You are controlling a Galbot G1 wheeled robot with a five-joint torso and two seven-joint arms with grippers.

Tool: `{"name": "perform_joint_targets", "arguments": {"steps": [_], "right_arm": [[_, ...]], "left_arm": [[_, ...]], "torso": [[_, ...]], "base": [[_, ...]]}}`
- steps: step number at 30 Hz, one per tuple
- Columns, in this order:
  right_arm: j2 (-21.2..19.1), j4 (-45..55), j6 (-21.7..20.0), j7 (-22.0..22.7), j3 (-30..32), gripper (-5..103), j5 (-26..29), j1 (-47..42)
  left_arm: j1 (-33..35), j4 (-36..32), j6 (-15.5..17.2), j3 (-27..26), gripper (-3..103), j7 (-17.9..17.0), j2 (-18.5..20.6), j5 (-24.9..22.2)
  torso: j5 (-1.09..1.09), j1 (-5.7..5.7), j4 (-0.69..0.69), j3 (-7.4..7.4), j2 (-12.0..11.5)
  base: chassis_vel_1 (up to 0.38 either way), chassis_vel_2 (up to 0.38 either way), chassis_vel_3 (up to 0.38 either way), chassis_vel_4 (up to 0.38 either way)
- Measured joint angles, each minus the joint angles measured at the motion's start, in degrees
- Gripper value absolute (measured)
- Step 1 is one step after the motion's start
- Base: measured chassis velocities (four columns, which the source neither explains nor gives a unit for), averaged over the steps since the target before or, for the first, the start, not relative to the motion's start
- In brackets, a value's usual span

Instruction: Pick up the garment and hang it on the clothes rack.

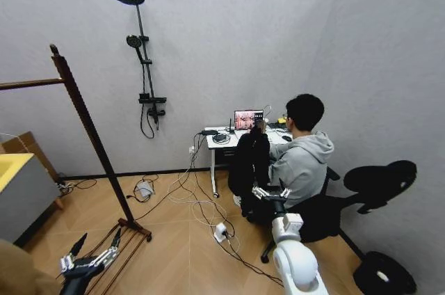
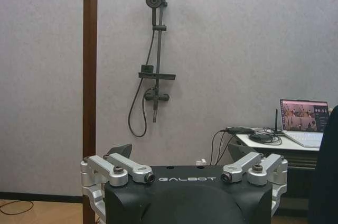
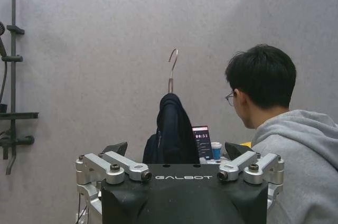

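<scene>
**Garment held aloft in front of open right pincer, not yet gripped, rack to the left**

Right gripper (image 1: 268, 193): you have this one raised in front of the torso, white forearm reaching forward and up from the lower edge of the head view. Its fingers are spread apart. The garment (image 1: 249, 166), limp black fabric, hangs directly at and above it; in the right wrist view the garment (image 3: 170, 131) drapes just beyond the gripper body, its metal hook (image 3: 172, 68) standing upright and free against the grey wall.

Left gripper (image 1: 89, 261): your second arm sits low at the left, near the floor. Its fingers are spread apart, nothing between them, pointing toward the wall with the shower.

Clothes rack (image 1: 83, 110): dark reddish-brown post with a ball finial, leaning across the left of the head view, top bar running off the left edge, base just beside the left gripper. It is well apart from the garment.

Behind the garment: white desk (image 1: 222, 143) with an open laptop (image 1: 247, 120).
</scene>
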Motion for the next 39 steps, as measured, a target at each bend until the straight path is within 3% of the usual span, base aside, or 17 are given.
{"name": "perform_joint_targets", "arguments": {"steps": [6,11,13,21,28,39], "right_arm": [[-6.5,-4.5,-5.3,2.9,1.3,100,10.7,11.4],[-9.1,-9.9,-5.5,4.1,0.4,100,17.4,20.0],[-10.2,-15.9,-5.2,4.2,-1.1,100,20.4,27.5],[-9.3,-32.2,-3.4,1.7,-5.3,100,21.8,38.7],[-8.7,-37.5,-3.8,-1.6,-6.9,100,21.4,43.3],[-8.1,-41.3,-11.3,2.1,-10.6,100,22.0,49.6]], "left_arm": [[0.0,0.0,0.0,0.0,100,0.0,0.0,0.0],[0.0,0.0,0.0,0.0,100,0.0,0.0,0.0],[0.0,0.0,0.0,0.0,100,0.0,0.0,0.0],[0.0,0.0,0.0,0.0,100,0.0,0.0,0.0],[0.0,0.0,0.0,0.0,100,0.0,0.0,0.0],[0.0,0.0,0.0,0.0,100,0.0,0.0,0.0]], "torso": [[0.02,0.02,-0.01,0.01,0.0],[0.01,0.02,-0.01,0.01,0.0],[-0.01,0.02,0.0,0.01,0.0],[0.0,0.03,0.0,0.02,0.0],[-0.01,0.03,-0.01,0.01,0.0],[-0.01,0.03,-0.01,0.0,0.0]], "base": [[0.0,0.0,0.0,0.0],[0.0,0.0,0.0,0.0],[0.0,0.0,0.0,0.0],[0.0,0.0,0.0,0.0],[0.0,0.0,0.0,0.0],[0.0,0.0,0.0,0.0]]}}
